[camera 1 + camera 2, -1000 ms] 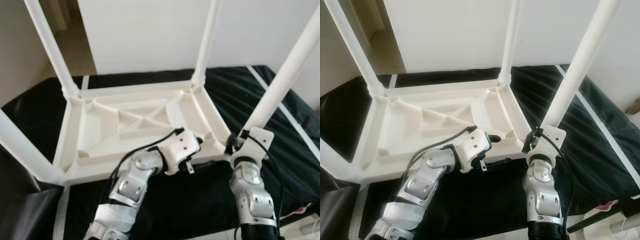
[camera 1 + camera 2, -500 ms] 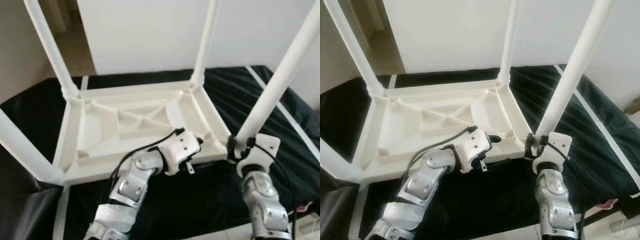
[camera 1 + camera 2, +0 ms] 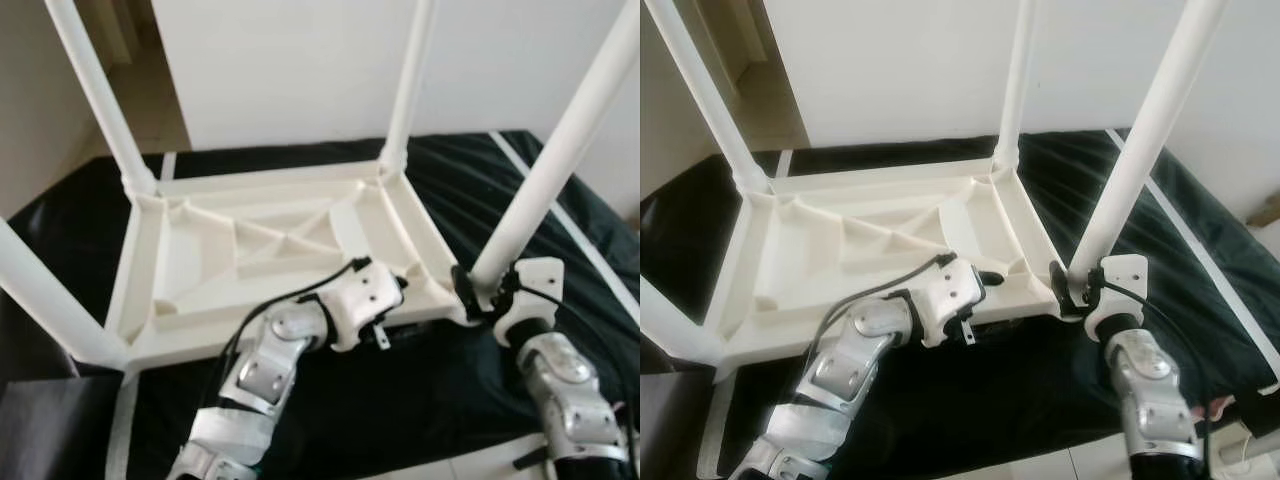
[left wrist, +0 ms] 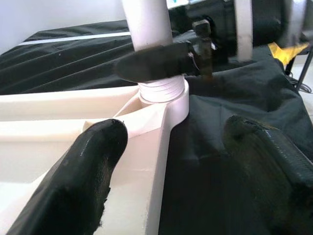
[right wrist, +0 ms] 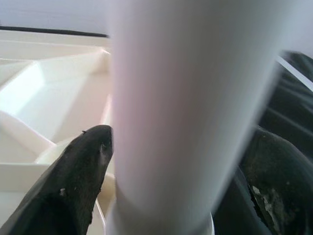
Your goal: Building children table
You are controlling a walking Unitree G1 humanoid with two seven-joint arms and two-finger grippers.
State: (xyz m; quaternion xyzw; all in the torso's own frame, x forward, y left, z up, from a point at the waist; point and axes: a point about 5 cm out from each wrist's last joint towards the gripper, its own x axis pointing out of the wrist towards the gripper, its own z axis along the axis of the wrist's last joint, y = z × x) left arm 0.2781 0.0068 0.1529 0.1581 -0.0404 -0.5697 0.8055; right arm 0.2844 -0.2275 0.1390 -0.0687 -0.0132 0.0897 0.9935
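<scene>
Left gripper [image 4: 166,161] hovers with fingers spread over the near right corner of the inverted white plastic tabletop [image 3: 270,250] lying on the black cloth [image 3: 420,390]. Right gripper [image 3: 1075,285] is open around the base of the fourth white tubular leg [image 3: 560,150]. All four legs stand socketed; final seating appears left.

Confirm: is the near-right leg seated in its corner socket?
Not fully seated: leg stands in the tabletop corner collar, right gripper open around its base.
</scene>
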